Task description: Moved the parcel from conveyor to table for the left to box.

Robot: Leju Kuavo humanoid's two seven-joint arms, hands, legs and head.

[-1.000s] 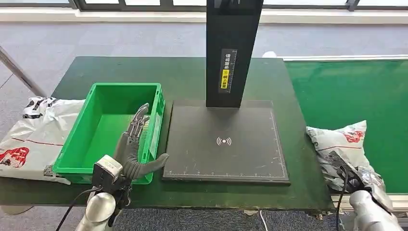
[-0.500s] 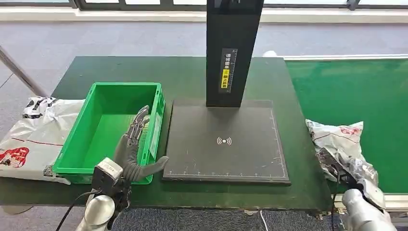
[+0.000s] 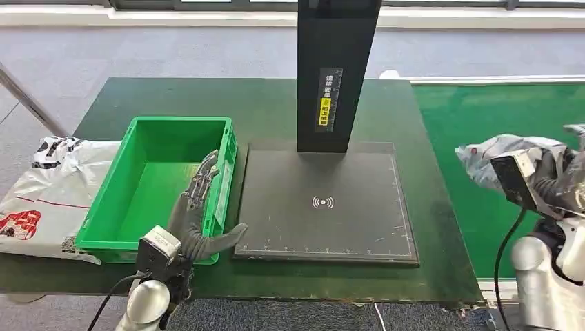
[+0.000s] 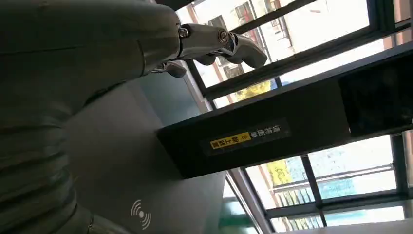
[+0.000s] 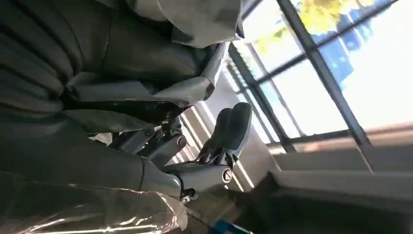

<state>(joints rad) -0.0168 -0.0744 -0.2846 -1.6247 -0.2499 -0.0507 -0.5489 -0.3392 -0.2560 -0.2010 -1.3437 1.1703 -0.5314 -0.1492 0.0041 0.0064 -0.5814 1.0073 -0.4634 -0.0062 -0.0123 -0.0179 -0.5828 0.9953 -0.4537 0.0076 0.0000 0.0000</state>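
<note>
My right hand (image 3: 560,181) holds a crumpled grey-white plastic parcel (image 3: 498,153) lifted above the green conveyor belt (image 3: 497,117) at the right. In the right wrist view the parcel (image 5: 160,92) wraps around the hand (image 5: 122,161). My left hand (image 3: 196,214) hovers with straight, spread fingers over the near right corner of the green bin (image 3: 148,141), holding nothing. Its fingers (image 4: 219,44) show above the black scanner plate (image 4: 136,195) in the left wrist view.
A black scanner plate (image 3: 324,203) with a tall black post (image 3: 334,69) lies mid-table. Another white parcel with red print (image 3: 41,196) lies left of the bin. The dark green table (image 3: 262,110) has a near edge just ahead of my arms.
My right hand has lifted the parcel off the conveyor, up and slightly away from me. The left hand has stayed almost still.
</note>
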